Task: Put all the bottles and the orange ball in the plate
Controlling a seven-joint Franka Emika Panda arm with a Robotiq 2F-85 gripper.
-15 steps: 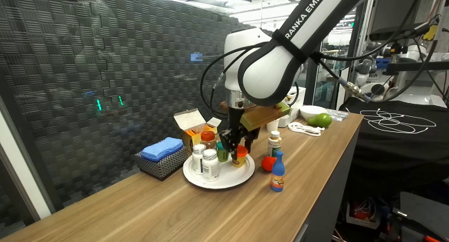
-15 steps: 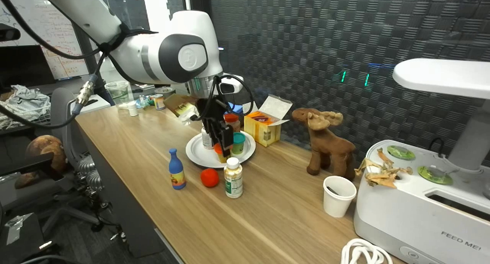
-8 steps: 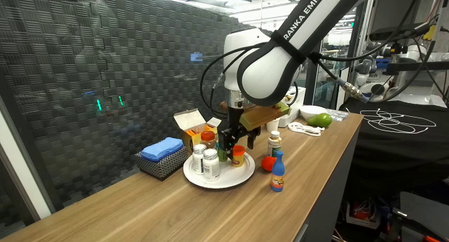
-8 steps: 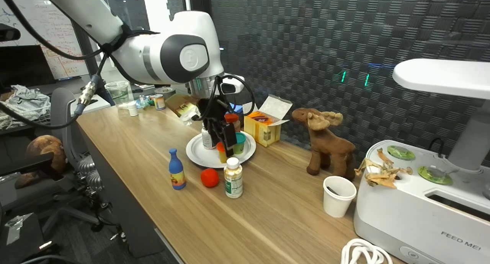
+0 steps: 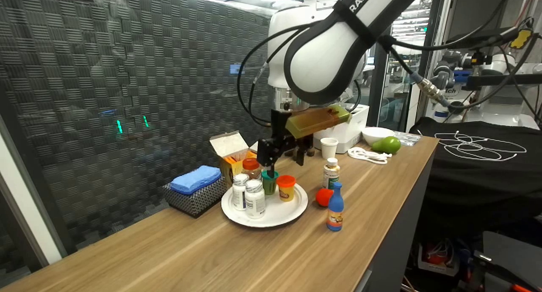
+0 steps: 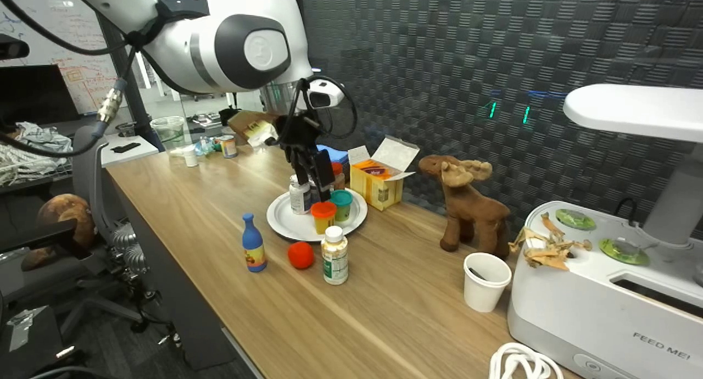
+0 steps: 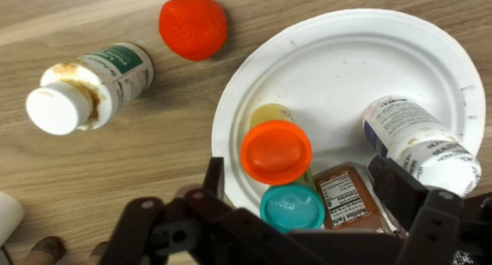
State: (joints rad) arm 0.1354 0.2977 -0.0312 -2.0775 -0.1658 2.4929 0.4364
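Ball (image 6: 301, 255), orange-red, sits on the desk (image 6: 384, 313) just beside the plate (image 6: 281, 219), between the blue bottle (image 6: 253, 244) and the green-labelled bottle (image 6: 335, 258), both upright. On the plate I see two white bottles (image 5: 255, 203), a red-capped bottle (image 5: 252, 168), an orange-lidded tub (image 5: 286, 188) and a teal-lidded tub (image 5: 269, 184), all standing. My pincer (image 7: 296, 169) hangs over the plate, its jaws spread wide apart. Farther out, a yellow box (image 6: 378, 188) stands open near the plate, and along the desk I make out a toy moose (image 6: 473, 211) and a paper cup (image 6: 484, 288).
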